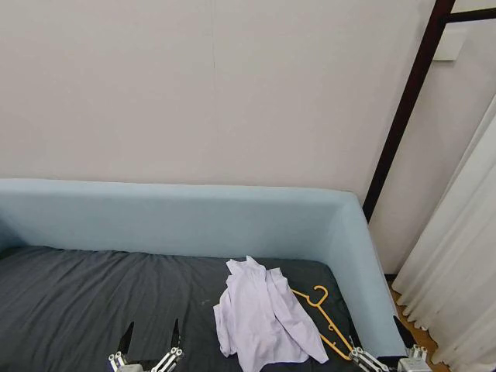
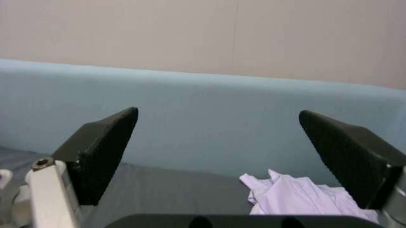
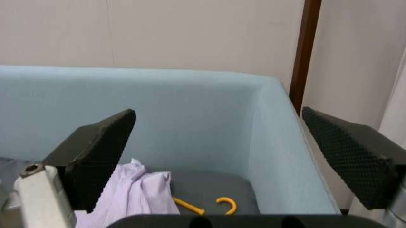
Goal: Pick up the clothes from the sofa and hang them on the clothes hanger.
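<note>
Lying crumpled on the sofa seat (image 1: 77, 298), the lilac shirt (image 1: 263, 322), orange hanger (image 1: 324, 319) at its right edge, stretches front-to-back just ahead, between the wide-open left claw (image 1: 152, 335) and right claw (image 1: 375, 335), seemingly nearer the right one.

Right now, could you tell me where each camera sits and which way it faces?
Head view: on the head, looking down at sofa, shirt, hanger; left hand and right hand at bottom.
Left wrist view: behind its open fingers, facing the sofa back.
Right wrist view: behind its open fingers, facing the sofa's corner.
Shared: the shirt.
</note>
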{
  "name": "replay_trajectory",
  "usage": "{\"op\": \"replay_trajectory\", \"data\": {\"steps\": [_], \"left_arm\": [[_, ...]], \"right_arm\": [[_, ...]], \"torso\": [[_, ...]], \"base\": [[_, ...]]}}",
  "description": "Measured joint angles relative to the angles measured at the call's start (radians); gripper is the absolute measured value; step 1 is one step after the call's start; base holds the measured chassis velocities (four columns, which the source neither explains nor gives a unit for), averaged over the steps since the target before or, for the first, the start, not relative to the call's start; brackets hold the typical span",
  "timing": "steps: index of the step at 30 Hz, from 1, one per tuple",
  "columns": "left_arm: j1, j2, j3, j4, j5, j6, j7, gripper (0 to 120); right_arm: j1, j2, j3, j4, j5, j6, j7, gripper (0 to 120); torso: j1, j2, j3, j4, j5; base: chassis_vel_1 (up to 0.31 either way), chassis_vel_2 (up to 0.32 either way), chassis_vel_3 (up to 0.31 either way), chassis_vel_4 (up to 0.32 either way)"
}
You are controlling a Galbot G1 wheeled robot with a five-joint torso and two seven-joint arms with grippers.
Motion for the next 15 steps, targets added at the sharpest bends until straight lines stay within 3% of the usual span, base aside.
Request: {"op": "replay_trajectory", "data": {"steps": [15], "left_arm": [[0.0, -0.002, 0.0, 0.022, 0.01, -0.007, 0.004, 99]], "right_arm": [[-0.001, -0.034, -0.008, -0.007, 0.055, -0.043, 0.022, 100]], "torso": [[0.0, 0.0, 0.0, 0.0, 0.0]], "base": [[0.0, 0.0, 0.0, 0.0]]}}
